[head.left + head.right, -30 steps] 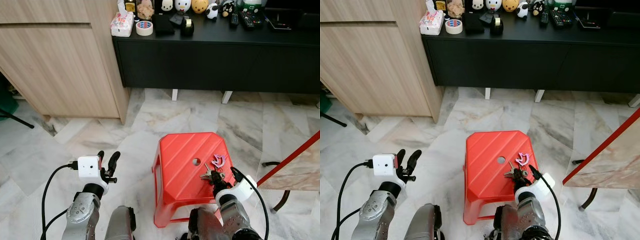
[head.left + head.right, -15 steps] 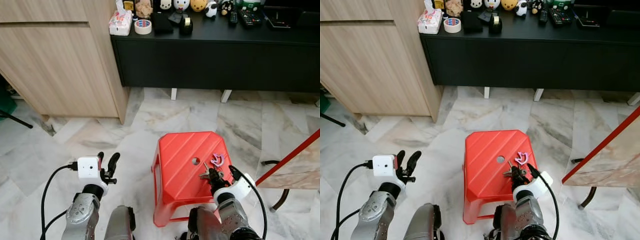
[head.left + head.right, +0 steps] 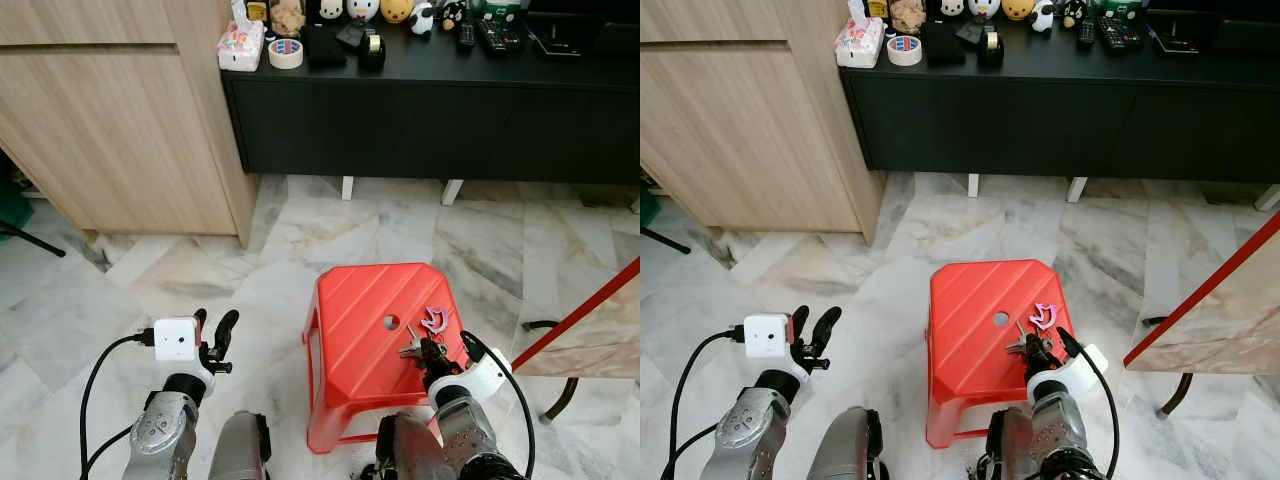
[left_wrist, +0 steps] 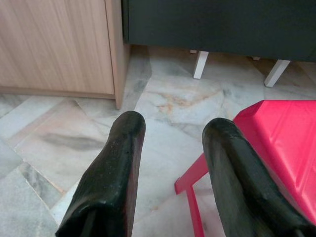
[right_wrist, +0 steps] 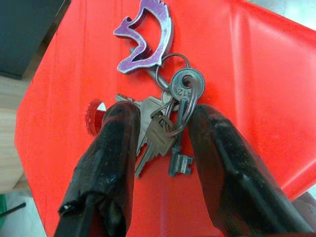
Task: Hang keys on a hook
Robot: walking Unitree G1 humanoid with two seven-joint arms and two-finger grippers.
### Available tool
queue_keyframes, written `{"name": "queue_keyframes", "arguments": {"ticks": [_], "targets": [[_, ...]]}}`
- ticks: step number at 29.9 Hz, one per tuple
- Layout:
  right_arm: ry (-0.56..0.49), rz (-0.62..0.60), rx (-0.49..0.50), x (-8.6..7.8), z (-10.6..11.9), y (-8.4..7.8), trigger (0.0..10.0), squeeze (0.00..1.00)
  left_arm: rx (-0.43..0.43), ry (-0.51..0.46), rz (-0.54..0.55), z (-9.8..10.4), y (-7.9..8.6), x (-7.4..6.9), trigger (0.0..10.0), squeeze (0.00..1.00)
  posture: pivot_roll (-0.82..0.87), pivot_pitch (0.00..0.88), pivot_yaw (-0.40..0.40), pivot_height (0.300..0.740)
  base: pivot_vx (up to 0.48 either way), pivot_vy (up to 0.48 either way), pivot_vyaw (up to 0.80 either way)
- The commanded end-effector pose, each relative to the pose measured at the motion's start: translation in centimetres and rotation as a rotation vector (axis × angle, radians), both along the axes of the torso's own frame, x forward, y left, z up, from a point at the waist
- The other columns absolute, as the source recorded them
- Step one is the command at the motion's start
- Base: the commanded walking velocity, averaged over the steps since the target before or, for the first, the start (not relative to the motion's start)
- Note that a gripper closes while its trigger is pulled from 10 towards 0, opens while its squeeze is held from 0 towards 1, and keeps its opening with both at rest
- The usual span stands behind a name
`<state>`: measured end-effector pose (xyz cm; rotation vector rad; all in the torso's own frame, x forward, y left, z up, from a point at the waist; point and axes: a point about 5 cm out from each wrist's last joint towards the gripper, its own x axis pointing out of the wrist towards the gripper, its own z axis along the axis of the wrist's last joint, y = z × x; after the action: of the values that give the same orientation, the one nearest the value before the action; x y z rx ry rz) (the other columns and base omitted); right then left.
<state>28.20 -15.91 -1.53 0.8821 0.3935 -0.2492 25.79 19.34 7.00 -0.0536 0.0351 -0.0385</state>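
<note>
Keys (image 5: 168, 123) lie flat on top of red plastic stool (image 3: 365, 300), near its right-front edge, w/ purple bird-shaped keychain (image 5: 146, 37) on the ring just beyond them. Stool has a small round hole (image 3: 391, 322) mid-top, keys just right of it. Right pincer (image 5: 163, 148) is down over the keys, fingers (image 5: 118, 143) spread, one on each side of the bunch; released, not clamped, keys sit in the gap between them on the stool surface. Can't tell if fingertips touch the stool. Head view: right pincer (image 3: 430, 352) at stool's front-right part, white wrist cam housing just behind it.

Left pincer (image 3: 212, 332) held up off to the left of stool, well apart from it, over marble floor (image 3: 300, 240); fingers (image 4: 111, 173) apart, released, nothing between them. Left wrist view looks at floor, stool corner and base of wood cabinet (image 3: 120, 110).

Bkgd: black low bench (image 3: 430, 100) along far wall carrying tape roll (image 3: 286, 53), tissue pack (image 3: 241, 44), small figurines, remotes. Red-edged panel (image 3: 590, 310) at right side, leaning diagonal
</note>
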Motion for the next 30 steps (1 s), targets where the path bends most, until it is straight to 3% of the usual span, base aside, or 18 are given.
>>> {"name": "queue_keyframes", "arguments": {"ticks": [1, 14, 15, 16, 19, 20, 21, 22, 23, 24, 30], "targets": [[0.038, -0.019, 0.021, -0.52, -0.57, 0.03, 10.0, 0.0, 0.008, 0.02, -0.003, -0.24, -0.07, -0.41, 10.0, 0.0, 0.15, 0.215, -0.034, 0.615, 0.0, 0.0, 0.0], [0.045, -0.034, 0.029, -0.54, -0.62, -0.22, 10.0, 0.0, 0.013, 0.028, -0.001, -0.31, 0.02, -0.83, 10.0, 0.0, 0.15, 0.229, -0.035, 0.615, 0.0, 0.0, 0.0], [0.039, -0.038, 0.032, -0.47, -0.54, -0.29, 3.2, 0.0, 0.013, 0.03, 0.0, -0.32, 0.07, -0.88, 10.0, 0.0, 0.15, 0.229, -0.034, 0.615, 0.0, 0.0, 0.0], [0.036, -0.043, 0.034, -0.43, -0.5, -0.35, 0.0, 0.0, 0.013, 0.031, 0.002, -0.34, 0.12, -0.92, 10.0, 0.0, 0.15, 0.23, -0.035, 0.615, 0.0, 0.0, 0.0], [0.035, -0.043, 0.033, -0.4, -0.47, -0.4, 0.5, 0.0, 0.014, 0.034, 0.004, -0.36, 0.19, -1.0, 10.0, 0.0, 0.15, 0.23, -0.035, 0.615, 0.0, 0.0, 0.0], [0.036, -0.041, 0.031, -0.4, -0.47, -0.38, 3.9, 0.0, 0.014, 0.036, 0.004, -0.39, 0.23, -1.04, 10.0, 0.0, 0.15, 0.23, -0.035, 0.615, 0.0, 0.0, 0.0], [0.035, -0.038, 0.029, -0.36, -0.45, -0.36, 3.7, 0.0, 0.016, 0.038, 0.004, -0.4, 0.25, -1.08, 10.0, 0.0, 0.15, 0.231, -0.035, 0.615, 0.0, 0.0, 0.0], [0.034, -0.034, 0.029, -0.33, -0.42, -0.34, 4.4, 0.0, 0.016, 0.039, 0.004, -0.39, 0.26, -1.09, 10.0, 0.0, 0.15, 0.231, -0.034, 0.615, 0.0, 0.0, 0.0], [0.033, -0.033, 0.028, -0.33, -0.42, -0.33, 4.4, 0.0, 0.016, 0.039, 0.004, -0.39, 0.27, -1.09, 10.0, 0.0, 0.15, 0.231, -0.034, 0.615, 0.0, 0.0, 0.0], [0.034, -0.032, 0.026, -0.31, -0.41, -0.33, 10.0, 0.0, 0.017, 0.04, 0.004, -0.39, 0.27, -1.09, 10.0, 0.0, 0.15, 0.231, -0.034, 0.615, 0.0, 0.0, 0.0], [0.033, -0.03, 0.024, -0.23, -0.34, -0.3, 10.0, 0.0, 0.019, 0.042, 0.003, -0.39, 0.25, -1.11, 10.0, 0.0, 0.15, 0.23, -0.034, 0.615, 0.0, 0.0, 0.0]]}}
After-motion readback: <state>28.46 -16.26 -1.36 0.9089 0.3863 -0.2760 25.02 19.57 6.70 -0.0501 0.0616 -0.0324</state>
